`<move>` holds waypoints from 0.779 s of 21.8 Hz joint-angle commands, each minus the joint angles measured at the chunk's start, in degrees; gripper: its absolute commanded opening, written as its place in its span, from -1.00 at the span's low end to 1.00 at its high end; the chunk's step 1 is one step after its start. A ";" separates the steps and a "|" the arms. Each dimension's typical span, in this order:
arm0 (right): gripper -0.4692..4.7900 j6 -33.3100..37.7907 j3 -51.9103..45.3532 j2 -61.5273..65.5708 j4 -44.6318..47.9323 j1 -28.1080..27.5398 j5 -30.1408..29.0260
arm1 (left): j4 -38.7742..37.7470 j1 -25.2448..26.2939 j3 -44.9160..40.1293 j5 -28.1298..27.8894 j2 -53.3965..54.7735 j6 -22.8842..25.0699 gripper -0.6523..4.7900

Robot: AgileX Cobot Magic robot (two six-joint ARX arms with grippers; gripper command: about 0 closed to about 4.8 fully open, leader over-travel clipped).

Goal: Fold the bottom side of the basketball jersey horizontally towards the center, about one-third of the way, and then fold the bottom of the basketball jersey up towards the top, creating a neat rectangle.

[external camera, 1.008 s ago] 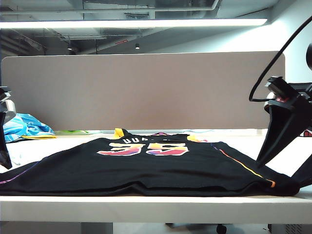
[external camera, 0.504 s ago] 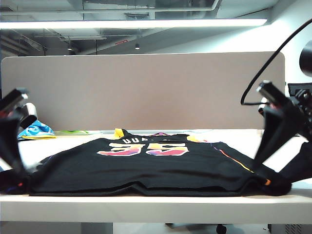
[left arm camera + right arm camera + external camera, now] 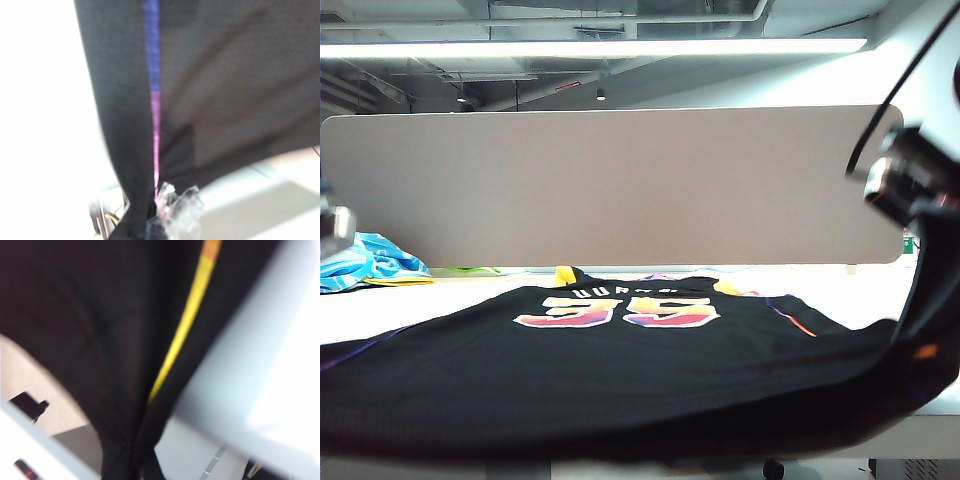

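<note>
The black basketball jersey [image 3: 620, 370] lies on the white table [image 3: 865, 290], its gradient 35 [image 3: 617, 313] toward the far side. The near bottom hem is raised off the table and hangs toward the camera. My left gripper [image 3: 155, 220] is shut on the bunched black cloth beside the purple-pink side stripe [image 3: 154, 100], at the jersey's left bottom corner. My right gripper [image 3: 140, 465] is shut on the gathered cloth by the yellow side stripe [image 3: 182, 330], at the right bottom corner. In the exterior view only the blurred right arm [image 3: 898, 180] and a grey bit of the left arm [image 3: 332, 232] show.
A beige partition [image 3: 620, 185] stands along the table's far edge. A light blue and white cloth [image 3: 370, 262] lies at the far left, next to a thin yellow-green item [image 3: 470, 270]. The lifted hem hides the table's front edge.
Both grippers closed on the jersey's bottom corners and rose. The near hem, flat on the table before, now hangs lifted toward the camera.
</note>
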 commanded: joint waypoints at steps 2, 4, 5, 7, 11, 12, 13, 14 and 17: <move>-0.85 3.56 0.13 -16.55 -9.90 2.80 -0.31 | -6.38 -11.63 0.26 0.00 -17.94 -9.55 -0.78; -0.85 3.15 0.13 -23.08 -18.51 3.04 -0.24 | -11.39 -17.49 0.26 -1.75 -25.03 -13.09 -0.78; -0.85 3.04 0.13 -26.67 -22.53 3.30 0.63 | -14.62 -21.07 0.26 -3.78 -29.20 -15.76 -0.78; -0.85 5.68 0.13 -35.10 -27.95 3.39 1.62 | -19.65 -26.32 0.26 -6.10 -35.80 -21.03 -0.78; -0.85 13.94 0.13 -47.76 -27.52 3.32 5.90 | -17.99 -29.35 0.26 -10.86 -46.56 -28.57 -0.78; -0.85 14.80 0.13 -48.28 -26.12 3.32 6.16 | -15.67 -29.07 0.26 -11.89 -46.90 -28.61 -0.78; -0.85 15.37 0.13 -46.99 -22.25 3.32 6.19 | -12.87 -28.44 0.26 -13.38 -46.69 -28.35 -0.78; -0.85 15.37 0.13 -45.83 -20.11 3.32 6.19 | -10.78 -27.98 0.26 -13.64 -45.59 -27.63 -0.78; -0.85 14.84 0.33 -34.80 -4.24 3.26 6.95 | -0.07 -26.36 0.28 -16.96 -37.88 -22.53 -0.78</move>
